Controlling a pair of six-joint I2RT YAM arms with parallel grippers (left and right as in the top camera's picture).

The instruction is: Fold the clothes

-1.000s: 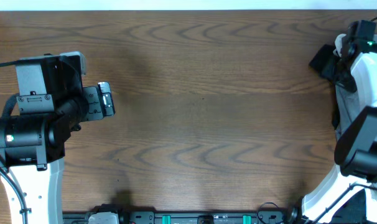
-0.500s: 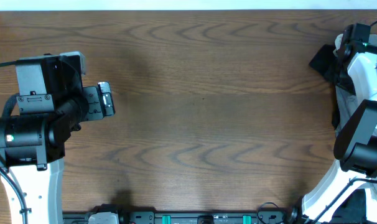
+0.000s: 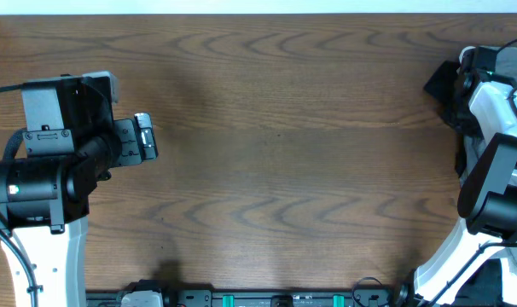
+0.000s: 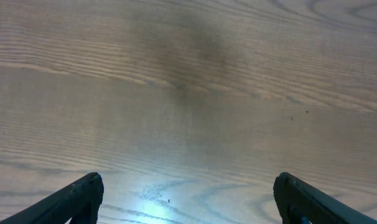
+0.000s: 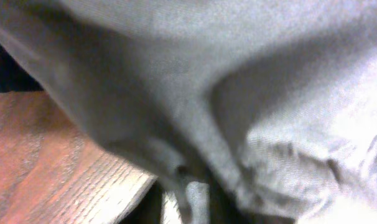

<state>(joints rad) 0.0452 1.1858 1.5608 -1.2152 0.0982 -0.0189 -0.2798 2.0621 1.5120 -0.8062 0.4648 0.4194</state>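
Grey cloth of the clothes [image 5: 251, 93] fills most of the right wrist view, bunched and hanging past the table's edge [image 5: 83, 180]. My right gripper [image 5: 191, 196] sits buried in it, shut, with a fold of the grey cloth pinched between its dark fingers. From overhead, the right arm [image 3: 489, 94] reaches over the table's right edge, and the clothes barely show there. My left gripper [image 4: 190, 200] hovers wide open over bare wood with nothing between its fingers; overhead, the left gripper [image 3: 145, 136] is at the table's left side.
The brown wooden table [image 3: 275, 145] spreads between the two arms. The left arm's black body [image 3: 49, 162] stands at the left edge. The right arm's white base [image 3: 497, 213] stands at the right edge.
My right gripper has closed on the grey cloth, and its wrist has shifted slightly at the table's right edge. The left arm has not moved.
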